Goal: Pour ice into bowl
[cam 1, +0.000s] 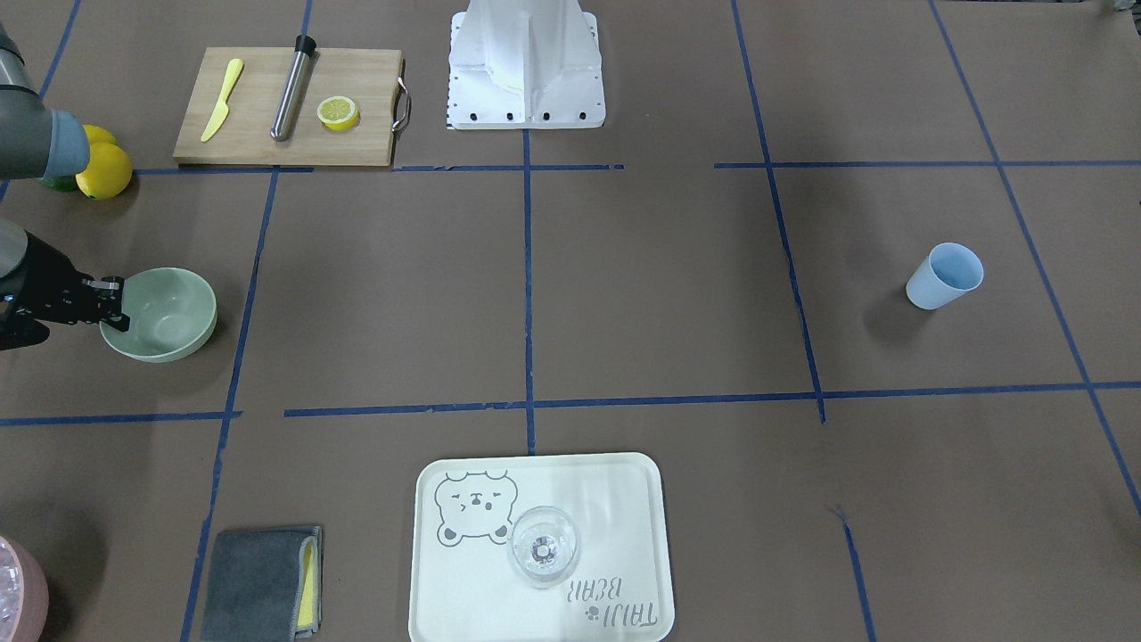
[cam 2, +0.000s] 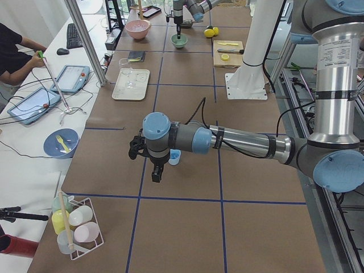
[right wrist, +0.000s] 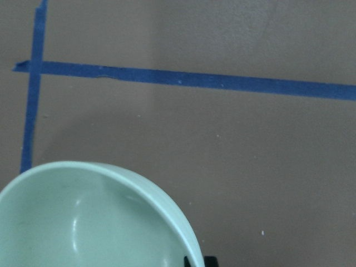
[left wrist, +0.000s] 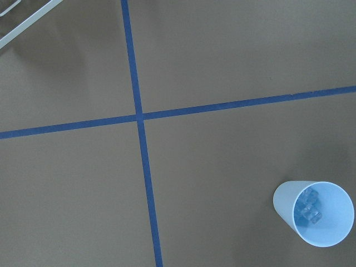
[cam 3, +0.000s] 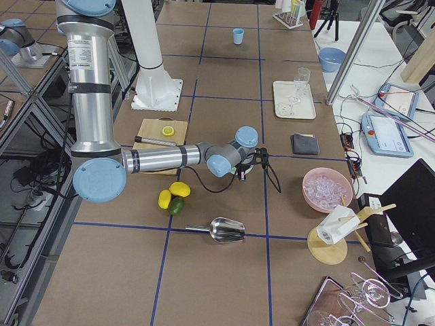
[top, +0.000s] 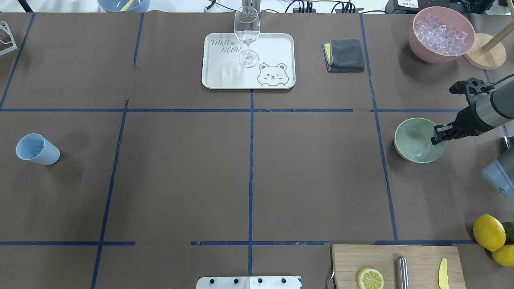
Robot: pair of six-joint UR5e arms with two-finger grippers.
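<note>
The pale green bowl [cam 1: 169, 312] [top: 415, 140] [right wrist: 83, 222] stands empty at the table's right end. My right gripper [cam 1: 114, 305] [top: 437, 135] is at its rim, apparently shut on it; the wrist view shows one dark fingertip [right wrist: 194, 261] just outside the rim. Small clear ice cubes [left wrist: 308, 206] lie in the light blue cup [left wrist: 314, 214] [top: 37, 149] at the left end. More ice fills the pink container [top: 441, 34]. My left gripper [cam 2: 156, 173] hangs above the cup, and I cannot tell whether it is open or shut.
A white tray [top: 225, 76] with a wine glass [top: 247, 36] sits at the far middle, a grey cloth [top: 345, 55] beside it. Near the base lies a cutting board [top: 417, 257] with a lemon half, muddler and knife. Lemons [top: 488, 232] and a metal scoop [cam 3: 221, 231] lie at the right end.
</note>
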